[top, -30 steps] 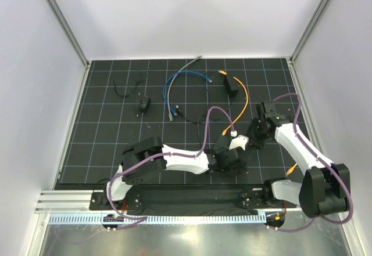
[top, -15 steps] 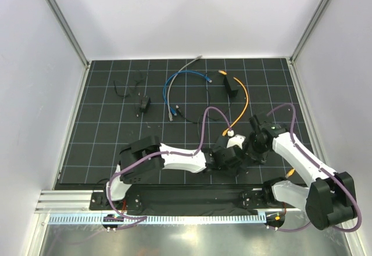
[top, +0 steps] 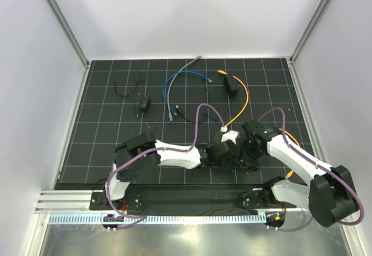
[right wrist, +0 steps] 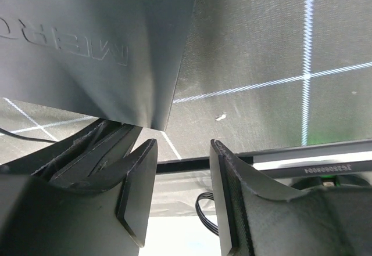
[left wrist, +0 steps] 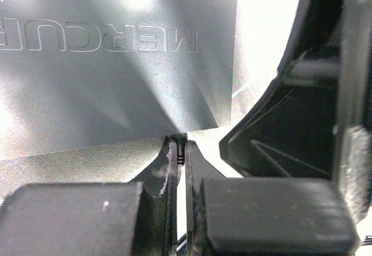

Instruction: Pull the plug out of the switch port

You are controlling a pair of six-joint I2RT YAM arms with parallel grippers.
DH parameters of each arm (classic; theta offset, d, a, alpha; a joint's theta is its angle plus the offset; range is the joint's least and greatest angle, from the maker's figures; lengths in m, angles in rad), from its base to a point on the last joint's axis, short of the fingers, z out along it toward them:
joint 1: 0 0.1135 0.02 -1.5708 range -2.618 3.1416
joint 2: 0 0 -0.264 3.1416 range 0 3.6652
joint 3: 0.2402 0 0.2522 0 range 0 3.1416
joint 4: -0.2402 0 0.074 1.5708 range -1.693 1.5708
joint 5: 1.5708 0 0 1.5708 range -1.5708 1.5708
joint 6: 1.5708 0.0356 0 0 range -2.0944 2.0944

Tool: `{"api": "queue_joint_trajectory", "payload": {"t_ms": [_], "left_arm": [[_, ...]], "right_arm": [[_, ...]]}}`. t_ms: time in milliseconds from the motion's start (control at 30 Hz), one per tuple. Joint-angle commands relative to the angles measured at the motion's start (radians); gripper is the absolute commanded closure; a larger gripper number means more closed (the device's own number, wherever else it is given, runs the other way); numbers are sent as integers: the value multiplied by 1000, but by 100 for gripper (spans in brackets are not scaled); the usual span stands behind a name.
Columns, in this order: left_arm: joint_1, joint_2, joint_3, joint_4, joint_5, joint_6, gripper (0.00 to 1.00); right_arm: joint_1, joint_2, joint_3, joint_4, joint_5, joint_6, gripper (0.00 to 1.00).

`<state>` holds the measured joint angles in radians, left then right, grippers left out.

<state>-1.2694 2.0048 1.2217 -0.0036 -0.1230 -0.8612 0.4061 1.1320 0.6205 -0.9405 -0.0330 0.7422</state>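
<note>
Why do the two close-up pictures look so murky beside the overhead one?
Left wrist view: the left gripper looms close, dark and soft, with blown-out white glare at upper right. Right wrist view: the right gripper is in shadow, the gridded mat behind it sharp. Top view: even light, crisp.

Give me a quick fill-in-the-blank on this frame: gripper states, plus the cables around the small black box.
1. The left gripper is ___.
2. The right gripper is ___.
3. In the top view, the network cable arcing right of the small black box is coloured ___.
4. In the top view, the blue cable lies to the ___ of that box.

Missing words: shut; open; orange; left.
</note>
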Motion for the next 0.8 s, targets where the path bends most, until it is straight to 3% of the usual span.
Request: {"api": "queue_joint_trajectory", "payload": {"t_ms": [0, 333, 767], "left_arm": [[18, 2, -30, -75, -52, 16, 100], [18, -1, -25, -68, -12, 16, 100], [24, -3, -18, -67, 8, 17, 100]], "right_arm": [[5, -26, -10, 54, -42, 31, 53], [11, -176, -79, 170, 27, 65, 63], [25, -230, -107, 126, 53, 68, 65]]}}
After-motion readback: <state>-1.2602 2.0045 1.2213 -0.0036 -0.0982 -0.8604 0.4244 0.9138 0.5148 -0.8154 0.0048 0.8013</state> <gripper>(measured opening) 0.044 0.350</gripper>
